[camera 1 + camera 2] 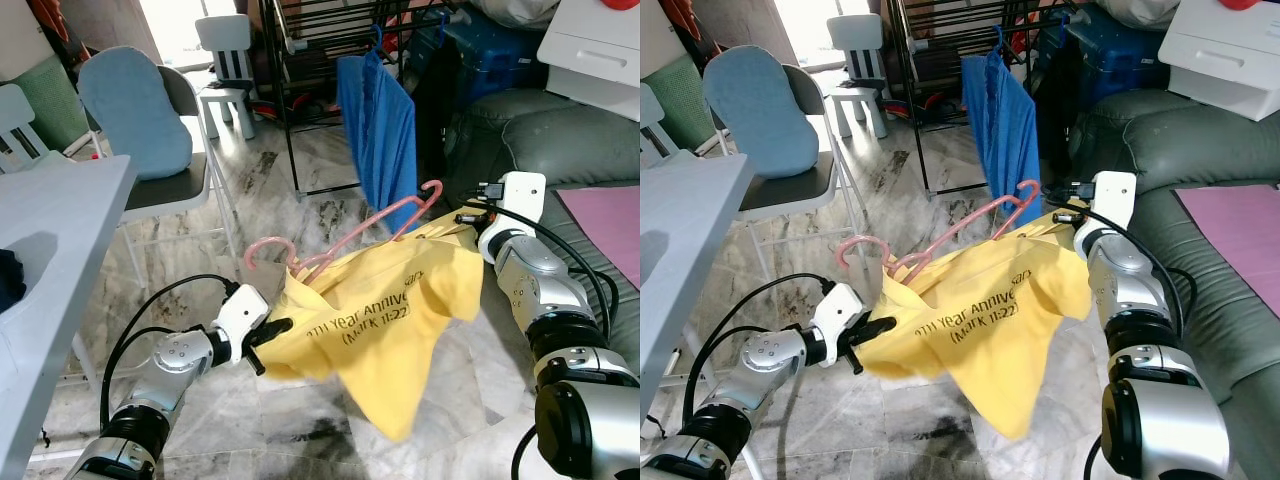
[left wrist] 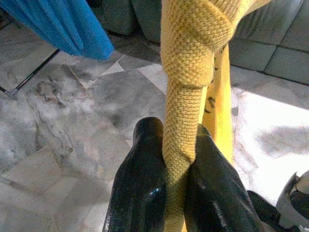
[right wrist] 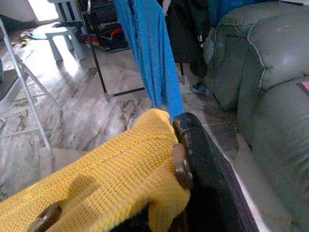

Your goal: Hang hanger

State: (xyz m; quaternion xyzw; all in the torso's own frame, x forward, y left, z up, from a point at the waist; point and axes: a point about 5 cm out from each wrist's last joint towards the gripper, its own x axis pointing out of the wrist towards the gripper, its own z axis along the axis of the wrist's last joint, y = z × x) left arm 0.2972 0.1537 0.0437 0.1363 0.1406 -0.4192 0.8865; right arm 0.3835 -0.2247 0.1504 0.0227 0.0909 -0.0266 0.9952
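We are clenching our left gripper (image 1: pixel 272 328) on the near left edge of the yellow shirt (image 1: pixel 385 320), its black fingers (image 2: pixel 145 183) pinching a twisted fold of the knit. The pink hanger (image 1: pixel 330 245) is lying tilted across the top of the shirt between our arms, its hook at the left end, above the marble floor (image 1: pixel 260 200). Our right gripper (image 1: pixel 462 217) is grasping the shirt's far right edge. Behind it, a blue garment (image 1: pixel 380 130) is hanging on the black rack (image 1: pixel 300 40).
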